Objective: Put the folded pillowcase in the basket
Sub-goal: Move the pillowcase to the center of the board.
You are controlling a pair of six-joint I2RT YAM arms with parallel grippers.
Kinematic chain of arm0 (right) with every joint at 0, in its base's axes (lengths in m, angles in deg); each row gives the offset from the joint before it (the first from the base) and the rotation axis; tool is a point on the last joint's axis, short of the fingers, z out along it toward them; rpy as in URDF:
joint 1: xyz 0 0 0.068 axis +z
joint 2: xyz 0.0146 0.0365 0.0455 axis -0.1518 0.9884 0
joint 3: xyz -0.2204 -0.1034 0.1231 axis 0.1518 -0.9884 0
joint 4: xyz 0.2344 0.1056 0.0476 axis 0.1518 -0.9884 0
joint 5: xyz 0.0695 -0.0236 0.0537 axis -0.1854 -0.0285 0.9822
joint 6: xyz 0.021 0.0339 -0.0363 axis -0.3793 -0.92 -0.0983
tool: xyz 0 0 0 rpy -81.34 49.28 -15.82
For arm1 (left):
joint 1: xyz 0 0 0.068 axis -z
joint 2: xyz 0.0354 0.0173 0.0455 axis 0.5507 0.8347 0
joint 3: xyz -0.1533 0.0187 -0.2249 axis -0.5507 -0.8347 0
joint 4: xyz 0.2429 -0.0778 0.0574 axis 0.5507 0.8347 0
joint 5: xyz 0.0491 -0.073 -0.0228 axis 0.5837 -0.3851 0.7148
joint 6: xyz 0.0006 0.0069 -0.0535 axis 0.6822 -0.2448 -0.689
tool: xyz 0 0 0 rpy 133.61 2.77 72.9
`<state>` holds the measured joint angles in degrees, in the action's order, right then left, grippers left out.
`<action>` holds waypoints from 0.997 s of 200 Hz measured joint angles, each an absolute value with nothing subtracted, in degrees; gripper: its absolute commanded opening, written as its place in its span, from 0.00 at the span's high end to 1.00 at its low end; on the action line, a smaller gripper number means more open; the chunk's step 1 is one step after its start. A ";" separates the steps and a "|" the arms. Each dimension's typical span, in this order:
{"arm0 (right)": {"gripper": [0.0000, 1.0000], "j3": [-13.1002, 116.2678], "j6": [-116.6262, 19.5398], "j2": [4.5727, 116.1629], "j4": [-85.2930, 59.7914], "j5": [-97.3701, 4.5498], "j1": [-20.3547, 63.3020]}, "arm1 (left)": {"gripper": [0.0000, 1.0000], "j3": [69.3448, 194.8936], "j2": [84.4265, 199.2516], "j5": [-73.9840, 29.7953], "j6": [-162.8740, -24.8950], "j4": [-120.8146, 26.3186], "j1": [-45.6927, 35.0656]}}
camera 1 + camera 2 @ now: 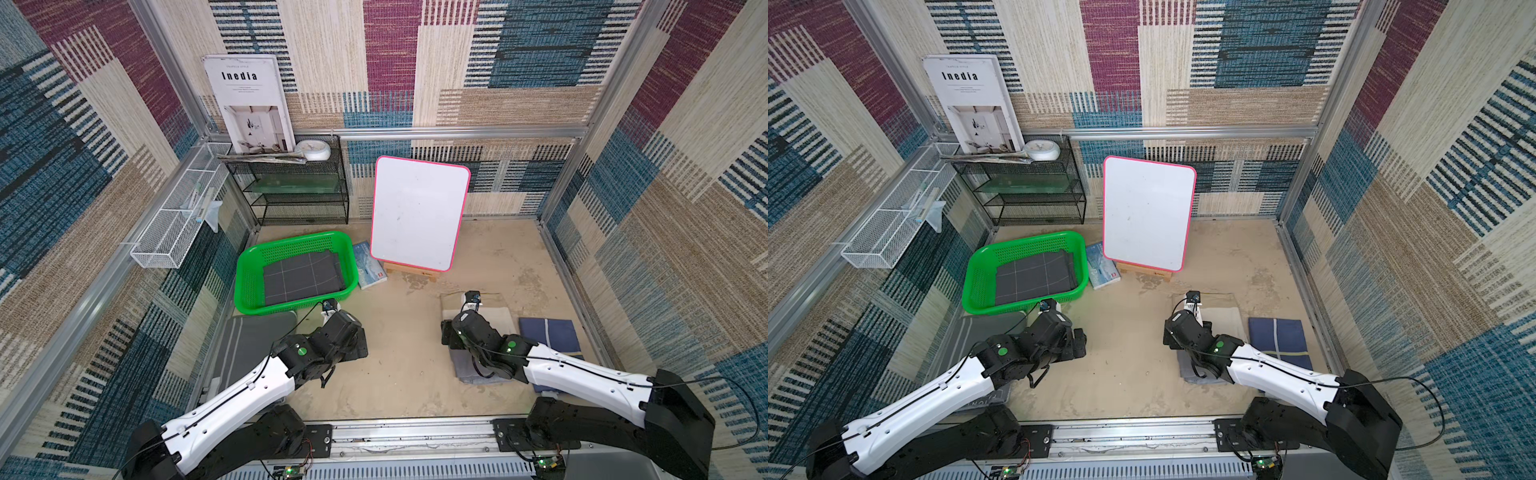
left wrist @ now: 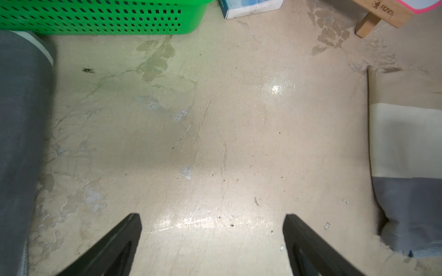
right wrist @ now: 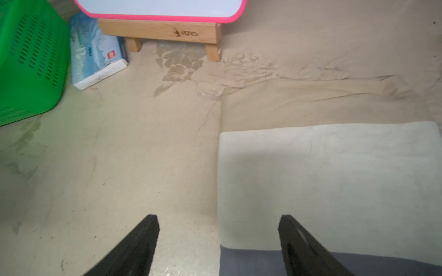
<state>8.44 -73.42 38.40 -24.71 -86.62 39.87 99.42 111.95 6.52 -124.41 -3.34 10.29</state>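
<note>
Lettering "Inedia" tops the poster (image 1: 245, 104) at upper left; folded pillowcase (image 1: 303, 272) lies in the green basket (image 1: 248, 284); left fingers (image 2: 114, 243) and right fingers (image 3: 134, 246) spread wide, both empty.

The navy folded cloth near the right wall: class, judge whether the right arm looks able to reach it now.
Probably yes: the navy cloth lies flat and mostly uncovered just beside the right gripper, which is open and empty.

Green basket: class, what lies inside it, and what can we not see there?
Inside the green basket lies one folded dark grey pillowcase with thin pale lines, flat. It covers most of its floor; anything beneath it is hidden.
</note>
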 measured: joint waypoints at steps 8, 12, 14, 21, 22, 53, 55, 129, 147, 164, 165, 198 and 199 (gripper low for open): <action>0.15 9.18 -73.24 39.84 -24.68 -86.62 38.73 | 0.03 98.85 110.62 7.00 -124.70 -3.32 10.33; 0.15 9.83 -73.11 40.85 -24.68 -86.62 38.01 | 0.02 98.72 109.94 7.30 -124.91 -3.28 10.33; 0.15 10.12 -73.03 41.26 -24.68 -86.59 37.73 | 0.03 98.65 109.61 7.43 -125.07 -3.25 10.33; 0.15 11.28 -72.70 42.88 -24.66 -86.59 36.79 | 0.02 98.59 108.45 8.16 -125.50 -3.23 10.36; 0.15 11.43 -72.65 43.10 -24.64 -86.59 36.70 | 0.02 98.56 108.28 8.24 -125.50 -3.23 10.38; 0.15 14.93 -71.93 49.54 -24.09 -85.92 32.77 | 0.00 98.32 104.54 10.95 -125.00 -2.66 10.31; 0.15 14.99 -71.91 49.89 -24.07 -85.76 32.48 | 0.00 98.35 104.39 11.24 -124.89 -2.51 10.25; 0.20 22.91 -73.70 65.59 -24.42 -77.74 29.38 | 0.00 98.52 97.81 16.55 -120.06 1.71 9.77; 0.21 24.00 -74.12 68.58 -23.72 -77.63 31.11 | 0.00 96.88 96.04 17.34 -119.97 2.14 9.61; 0.21 25.57 -74.29 70.53 -21.73 -78.05 33.03 | 0.00 96.10 95.69 17.51 -119.95 2.82 9.48; 0.21 25.64 -74.32 70.61 -21.67 -78.05 33.16 | 0.00 96.10 95.67 17.51 -119.95 2.84 9.46; 0.22 28.61 -74.34 72.67 -20.73 -75.21 38.91 | 0.00 96.20 95.42 16.94 -119.82 2.52 9.18; 0.22 28.72 -74.34 72.73 -20.73 -75.08 39.08 | 0.00 96.20 95.42 16.94 -119.80 2.52 9.18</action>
